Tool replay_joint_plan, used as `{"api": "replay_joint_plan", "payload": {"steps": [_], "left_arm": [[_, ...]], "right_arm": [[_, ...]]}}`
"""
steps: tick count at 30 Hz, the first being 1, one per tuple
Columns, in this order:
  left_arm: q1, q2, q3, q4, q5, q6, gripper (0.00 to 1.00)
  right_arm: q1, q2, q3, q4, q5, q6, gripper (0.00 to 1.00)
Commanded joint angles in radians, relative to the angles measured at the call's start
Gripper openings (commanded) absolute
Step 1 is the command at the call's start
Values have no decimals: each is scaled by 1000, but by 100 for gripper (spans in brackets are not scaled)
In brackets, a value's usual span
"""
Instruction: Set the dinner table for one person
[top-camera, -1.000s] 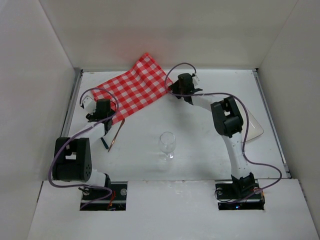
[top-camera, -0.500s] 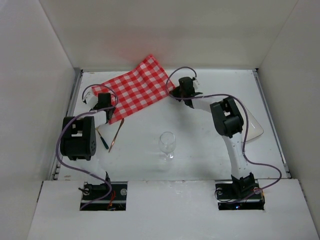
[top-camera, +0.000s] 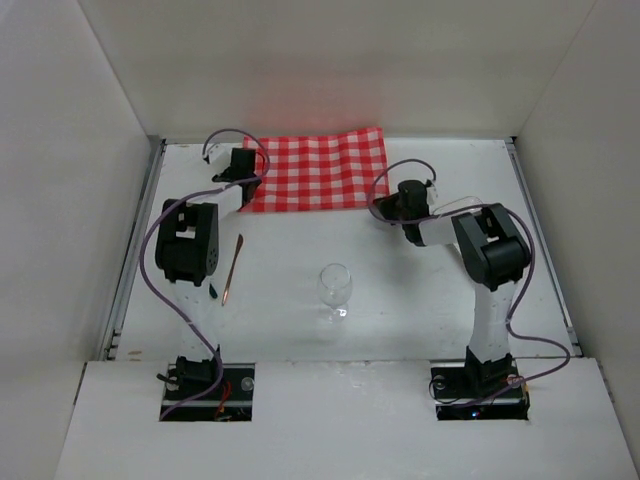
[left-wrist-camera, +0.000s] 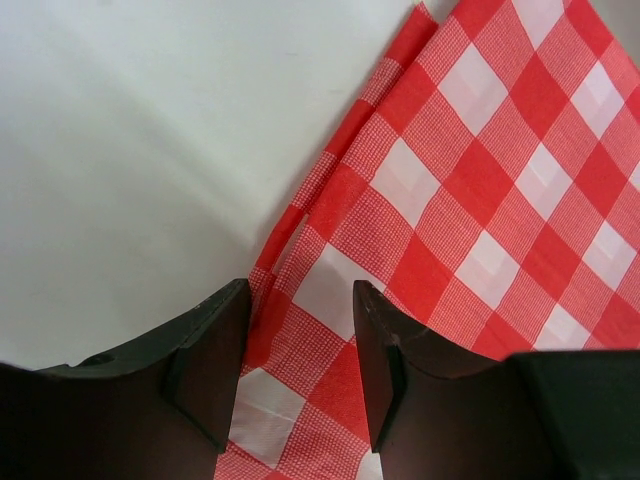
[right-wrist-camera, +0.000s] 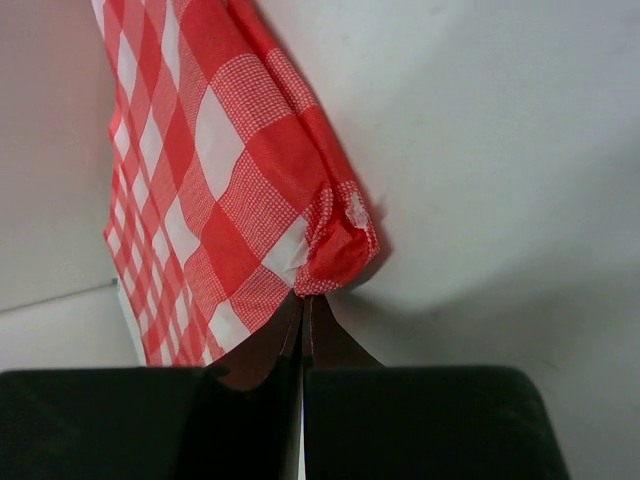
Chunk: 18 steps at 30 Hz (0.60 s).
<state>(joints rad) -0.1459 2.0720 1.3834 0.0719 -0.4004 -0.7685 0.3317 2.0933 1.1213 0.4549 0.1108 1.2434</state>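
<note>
A red-and-white checked cloth (top-camera: 315, 170) lies spread flat at the back of the white dinner table (top-camera: 400, 300). My left gripper (top-camera: 245, 165) is over the cloth's left edge. In the left wrist view its jaws (left-wrist-camera: 295, 370) stand open astride the folded edge of the cloth (left-wrist-camera: 480, 180), which lies flat beneath them. My right gripper (top-camera: 388, 207) is at the cloth's near right corner. In the right wrist view it (right-wrist-camera: 305, 297) is shut, pinching the bunched corner of the cloth (right-wrist-camera: 230, 170).
A clear wine glass (top-camera: 335, 283) stands upright in the middle of the table. A copper-coloured knife (top-camera: 232, 268) lies left of it, beside the left arm. White walls close off the back and both sides.
The cloth has swung from a diagonal lie to square along the back edge. The right gripper shut on its corner and drew it right and nearer. The left gripper moved back to the left edge.
</note>
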Motion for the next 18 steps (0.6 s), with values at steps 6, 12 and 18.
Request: {"api": "replay_joint_plan", "payload": {"steps": [6,12,18], "left_arm": [[-91,37,98,-40,-5,37,43],[-128,-22,-16,-9,-18,9,43],[-134,-136,-174,45,-41,-20,43]], "right_arm": [[-58,-176,-306,229,-13,53,3],[-76,-231,-431,275,-29,57,3],[-113,-266,-497,306,-43,44,6]]}}
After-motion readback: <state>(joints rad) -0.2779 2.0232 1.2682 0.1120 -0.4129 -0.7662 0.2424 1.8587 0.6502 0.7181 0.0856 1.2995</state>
